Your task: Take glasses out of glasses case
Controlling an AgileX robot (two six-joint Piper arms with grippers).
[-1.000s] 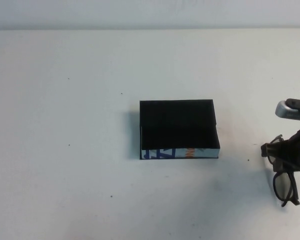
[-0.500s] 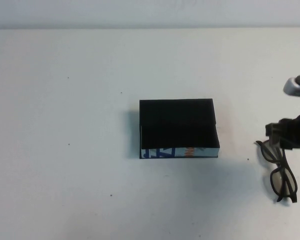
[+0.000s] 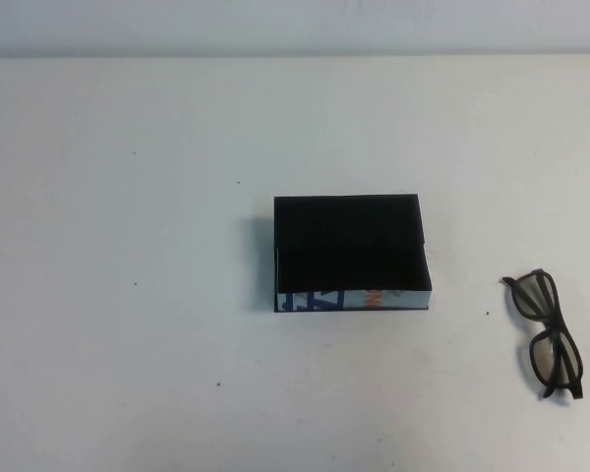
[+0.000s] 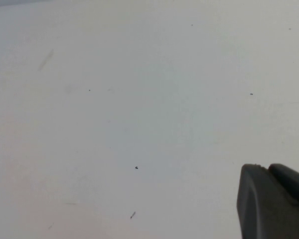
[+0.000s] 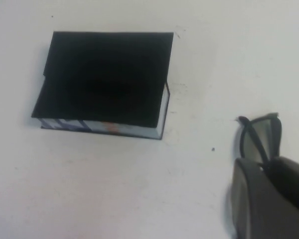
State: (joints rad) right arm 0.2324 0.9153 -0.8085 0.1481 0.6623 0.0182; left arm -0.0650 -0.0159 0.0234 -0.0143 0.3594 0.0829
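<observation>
The glasses (image 3: 538, 296) lie flat on the white table at the right, dark-framed with arms folded, free of any gripper. The glasses case (image 3: 349, 246) sits open at the table's middle, black inside and empty, its white printed side towards me. Neither gripper shows in the high view. In the right wrist view my right gripper (image 5: 261, 167) is shut and empty, above the table just short of the glasses (image 5: 261, 138), with the case (image 5: 107, 79) further off. In the left wrist view my left gripper (image 4: 266, 168) is shut and empty over bare table.
The white table (image 3: 128, 344) carries only a few small dark specks. A pale wall runs along the far edge.
My right gripper has let go of the glasses, drawn back to the right and left the high view. The glasses now lie on the table. The case has not moved.
</observation>
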